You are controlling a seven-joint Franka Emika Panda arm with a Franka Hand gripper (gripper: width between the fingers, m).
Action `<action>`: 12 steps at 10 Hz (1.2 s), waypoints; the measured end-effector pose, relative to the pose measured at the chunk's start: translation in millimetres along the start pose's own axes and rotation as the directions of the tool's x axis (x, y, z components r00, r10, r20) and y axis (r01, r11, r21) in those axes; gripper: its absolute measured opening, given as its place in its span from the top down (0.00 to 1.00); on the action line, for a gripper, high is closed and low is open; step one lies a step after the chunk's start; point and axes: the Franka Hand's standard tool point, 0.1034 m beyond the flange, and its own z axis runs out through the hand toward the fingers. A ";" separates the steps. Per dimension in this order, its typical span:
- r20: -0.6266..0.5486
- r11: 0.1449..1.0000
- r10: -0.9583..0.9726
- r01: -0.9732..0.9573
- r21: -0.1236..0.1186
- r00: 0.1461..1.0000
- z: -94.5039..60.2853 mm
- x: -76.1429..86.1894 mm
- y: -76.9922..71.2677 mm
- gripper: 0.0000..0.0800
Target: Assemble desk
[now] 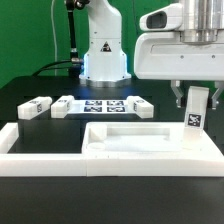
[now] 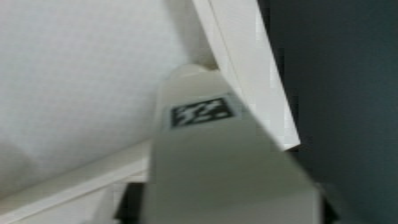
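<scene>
desk leg: you have the desk leg (image 1: pixel 196 110) (image 2: pixel 222 170) standing upright, long axis vertical, at the far corner of the desk top (image 1: pixel 140 152) (image 2: pixel 89 80) on the exterior view's right.
leg tag: its small black-and-white tag (image 1: pixel 193 118) (image 2: pixel 201 112) faces the exterior camera. in the wrist view it sits just beside the top's raised rim.
leg foot: the lower end is hidden behind the rim, so you cannot tell whether it rests on anything.
gripper: your gripper (image 1: pixel 196 97) comes down from above, with one finger on each side of the leg, closing on it.
desk top: it lies flat with the rim up, long axis running across the exterior view, toward the table's near edge and to the exterior view's right of the middle.
border bars: a long white bar (image 1: pixel 110 166) runs along the near edge, touching the desk top's near side. a second piece (image 1: pixel 20 135) turns up at the exterior view's left.
marker board: it lies flat (image 1: pixel 100 105) behind the desk top, well apart from the upright leg.
loose legs: one (image 1: pixel 35 107) lies toward the table's edge on the exterior view's left, one (image 1: pixel 63 105) and one (image 1: pixel 141 105) just beside the marker board's two ends.
in the way: only the desk top's rim is close to the leg.
robot base: it stands (image 1: pixel 103 50) at the far edge.
</scene>
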 end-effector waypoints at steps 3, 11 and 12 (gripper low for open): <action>-0.016 0.918 0.396 -0.396 0.001 0.918 1.4 0.4 2.9 0.64; 0.088 0.305 0.948 -0.952 0.024 0.306 1.0 -1.6 11.7 0.64; 0.091 0.262 0.961 -0.965 0.020 0.263 1.0 -1.8 11.4 0.64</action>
